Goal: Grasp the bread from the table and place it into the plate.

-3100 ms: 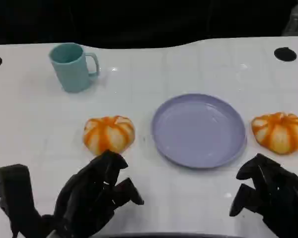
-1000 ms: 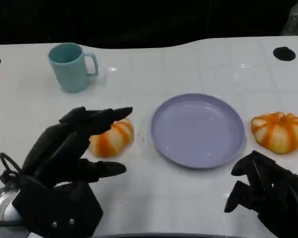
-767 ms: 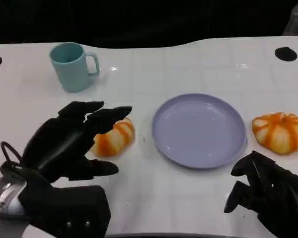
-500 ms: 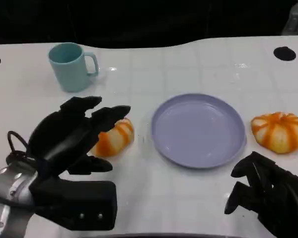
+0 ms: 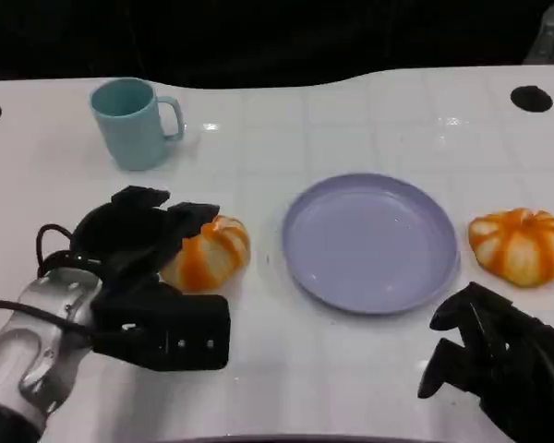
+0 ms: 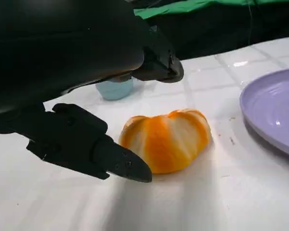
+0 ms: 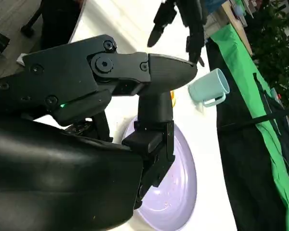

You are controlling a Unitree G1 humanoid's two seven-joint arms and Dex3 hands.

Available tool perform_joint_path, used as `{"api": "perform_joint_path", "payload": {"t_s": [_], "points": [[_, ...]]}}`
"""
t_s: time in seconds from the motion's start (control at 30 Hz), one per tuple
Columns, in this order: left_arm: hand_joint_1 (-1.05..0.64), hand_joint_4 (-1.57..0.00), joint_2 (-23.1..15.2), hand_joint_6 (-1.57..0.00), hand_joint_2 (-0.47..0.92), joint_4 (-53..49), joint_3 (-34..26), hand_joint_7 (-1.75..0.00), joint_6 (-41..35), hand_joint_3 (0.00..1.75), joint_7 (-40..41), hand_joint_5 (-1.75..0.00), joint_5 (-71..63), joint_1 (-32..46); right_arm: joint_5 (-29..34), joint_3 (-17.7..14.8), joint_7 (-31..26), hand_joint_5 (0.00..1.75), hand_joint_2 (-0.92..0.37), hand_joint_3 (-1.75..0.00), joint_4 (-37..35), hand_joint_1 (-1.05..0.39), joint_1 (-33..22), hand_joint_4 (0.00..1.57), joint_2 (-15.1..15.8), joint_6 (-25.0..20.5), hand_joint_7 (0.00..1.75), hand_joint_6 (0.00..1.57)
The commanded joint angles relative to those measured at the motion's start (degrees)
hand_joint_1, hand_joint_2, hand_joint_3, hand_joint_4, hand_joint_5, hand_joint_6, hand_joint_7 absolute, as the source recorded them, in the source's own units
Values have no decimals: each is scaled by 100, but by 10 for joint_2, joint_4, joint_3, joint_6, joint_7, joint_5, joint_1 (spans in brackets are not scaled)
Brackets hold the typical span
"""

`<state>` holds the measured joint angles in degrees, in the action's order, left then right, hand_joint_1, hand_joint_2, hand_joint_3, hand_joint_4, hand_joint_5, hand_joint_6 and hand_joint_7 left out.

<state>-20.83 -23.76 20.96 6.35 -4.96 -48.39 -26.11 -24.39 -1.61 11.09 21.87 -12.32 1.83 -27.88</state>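
An orange-and-white striped bread lies on the white table just left of the empty lilac plate. My left hand reaches over the bread's left side; in the left wrist view its fingers arch above the bread and the thumb lies low beside it, with gaps still showing. A second striped bread sits right of the plate. Near the table's front right, my right hand holds nothing, its fingers loosely bent and apart.
A teal mug stands at the back left, beyond my left hand. Black round holes mark the table at the far right and the far left edge. The right wrist view shows the plate and the mug.
My left hand has gone forward and down, from in front of the left bread to cupping over it. The right hand, both breads and the plate have stayed put.
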Motion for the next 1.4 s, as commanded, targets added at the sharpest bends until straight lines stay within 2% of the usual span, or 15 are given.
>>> {"api": "perform_joint_path", "payload": {"t_s": [0.03, 0.43, 0.77, 0.87, 1.0, 1.17, 1.27, 1.33, 1.37, 1.4], "points": [[-26, -3, 17, -28, 78, -89, 26, 0, -7, 0, 34, -29, -7, -57, -5, -5, -4, 175, -92, -43, 10, -42, -6, 68, 4, -4, 163, 52], [-32, -1, 91, -25, 77, -325, 71, 0, -14, 0, 74, -27, 15, -180, -13, -6, 2, 175, -92, -44, 18, -42, -16, 67, 6, -3, 162, 50], [-33, -5, 125, -28, 77, -428, 85, -1, -4, 0, 81, -27, 39, -227, -18, -9, 2, 175, -92, -45, 19, -42, -17, 66, 6, -6, 161, 50], [-26, -15, 137, -32, 80, -457, 85, -1, -8, 0, 70, -20, 52, -238, -21, -10, 3, 175, -92, -45, 23, -42, -20, 66, 7, -9, 161, 50], [-23, -21, 143, -35, 81, -474, 89, -1, -9, 0, 64, -17, 58, -245, -18, -9, 2, 175, -92, -44, 24, -43, -21, 66, 8, -8, 160, 50], [-17, -45, 148, -48, 90, -489, 89, -3, -2, 3, 87, -12, 68, -239, -12, -5, 2, 175, -92, -46, 30, -43, -25, 66, 13, -5, 160, 50], [-20, -83, 146, -76, 92, -494, 85, -11, 14, 17, 119, -28, 75, -232, -13, -6, 1, 175, -92, -46, 32, -43, -26, 65, 15, -7, 160, 50], [-21, -82, 146, -91, 92, -498, 86, -6, 17, 19, 128, -65, 75, -231, -13, -6, -1, 175, -92, -46, 33, -43, -27, 64, 15, -7, 160, 50], [-21, -80, 144, -94, 92, -498, 91, -4, 25, 19, 154, -75, 70, -227, -13, -7, -2, 175, -92, -46, 34, -43, -27, 64, 15, -9, 160, 50], [-22, -80, 140, -95, 92, -499, 95, -61, 32, 22, 183, -131, 65, -223, -14, -8, -3, 175, -92, -46, 34, -43, -26, 64, 14, -10, 160, 50]]}}
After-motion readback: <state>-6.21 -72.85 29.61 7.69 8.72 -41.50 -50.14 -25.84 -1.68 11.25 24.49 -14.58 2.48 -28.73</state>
